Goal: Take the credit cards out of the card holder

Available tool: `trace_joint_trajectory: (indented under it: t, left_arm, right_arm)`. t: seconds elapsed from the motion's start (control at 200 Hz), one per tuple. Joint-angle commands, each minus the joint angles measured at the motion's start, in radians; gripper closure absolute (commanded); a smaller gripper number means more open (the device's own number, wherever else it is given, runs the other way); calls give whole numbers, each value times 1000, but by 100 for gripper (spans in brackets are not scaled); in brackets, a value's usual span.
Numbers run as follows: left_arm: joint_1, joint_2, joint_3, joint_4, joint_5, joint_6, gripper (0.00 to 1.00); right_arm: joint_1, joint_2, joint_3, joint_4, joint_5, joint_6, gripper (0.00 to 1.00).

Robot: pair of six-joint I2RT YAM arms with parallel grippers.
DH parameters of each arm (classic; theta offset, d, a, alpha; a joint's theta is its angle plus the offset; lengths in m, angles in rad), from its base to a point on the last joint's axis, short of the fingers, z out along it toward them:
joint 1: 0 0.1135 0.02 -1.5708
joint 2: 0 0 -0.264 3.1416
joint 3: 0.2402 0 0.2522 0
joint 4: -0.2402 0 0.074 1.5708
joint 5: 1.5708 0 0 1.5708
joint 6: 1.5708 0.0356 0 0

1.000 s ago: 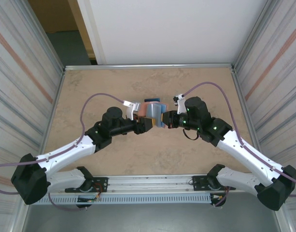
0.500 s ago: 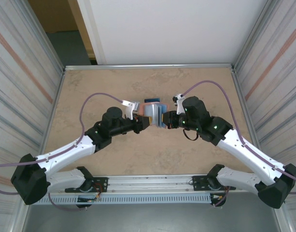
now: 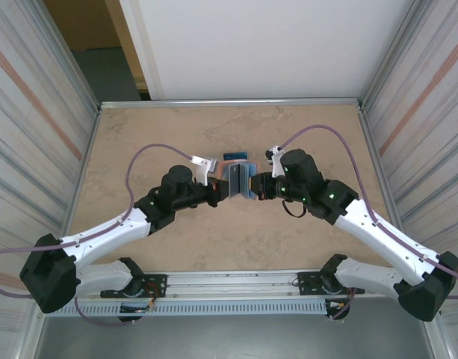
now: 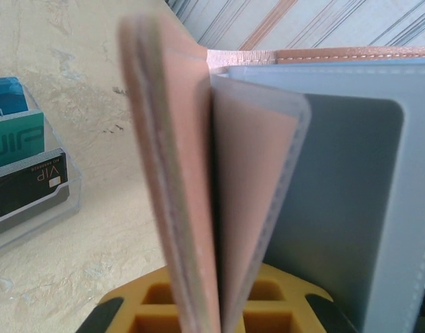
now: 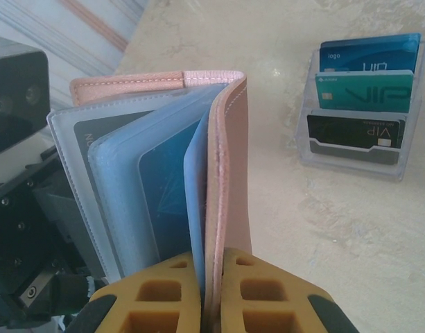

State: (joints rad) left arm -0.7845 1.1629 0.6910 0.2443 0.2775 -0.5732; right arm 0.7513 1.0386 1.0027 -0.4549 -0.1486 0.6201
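The salmon-pink card holder (image 3: 237, 179) hangs open above the table between both arms. My left gripper (image 3: 224, 189) is shut on one pink cover (image 4: 172, 180) and a pink leaf beside it, both pinched between the yellow fingers (image 4: 153, 300). My right gripper (image 5: 211, 281) is shut on the other cover (image 5: 233, 173), with its blue-grey lining. Light blue sleeves (image 5: 115, 180) fan out between the covers. A dark blue credit card (image 5: 163, 191) sits inside one sleeve; a dark grey card sits in another.
A clear tiered stand (image 3: 234, 157) sits on the table just behind the holder, holding a blue, a teal and a black card (image 5: 358, 128). It also appears at the left edge of the left wrist view, the stand (image 4: 28, 173). Metal walls fence the table.
My left gripper has closed onto the holder's left cover and pushed slightly toward the right gripper. The holder now looks narrower from above. The right gripper kept its grip.
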Motion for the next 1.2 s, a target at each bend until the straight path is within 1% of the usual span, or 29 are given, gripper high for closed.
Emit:
trace_joint_trajectory:
  t: [0.0, 0.095, 0.13, 0.291, 0.396, 0.541, 0.882, 1.012, 1.198]
  left_arm:
    - [11, -16, -4, 24, 5, -11, 100]
    - [25, -21, -17, 51, 24, -41, 100]
    - [29, -23, -21, 60, 31, -52, 100]
    - [36, -29, -23, 80, 55, -80, 100]
    - [34, -33, -23, 92, 63, -95, 100]
    - [35, -34, -21, 113, 83, -109, 100]
    - [34, -32, -16, 130, 119, -112, 100]
    - [34, -33, -16, 142, 131, -114, 100]
    - [34, -31, -12, 154, 153, -116, 100]
  right_arm:
    - [-36, -37, -29, 114, -93, 24, 91]
    - [-63, -42, -64, 179, -165, 44, 87]
    - [-69, -73, -72, 192, -177, 50, 83]
    - [-80, -103, -100, 224, -204, 52, 69]
    - [-84, -116, -116, 239, -212, 53, 66]
    - [-85, -112, -124, 240, -212, 53, 67]
    - [-91, -84, -118, 242, -212, 45, 75]
    - [-92, -80, -117, 227, -195, 40, 77]
    - [-92, -78, -115, 198, -160, 28, 74]
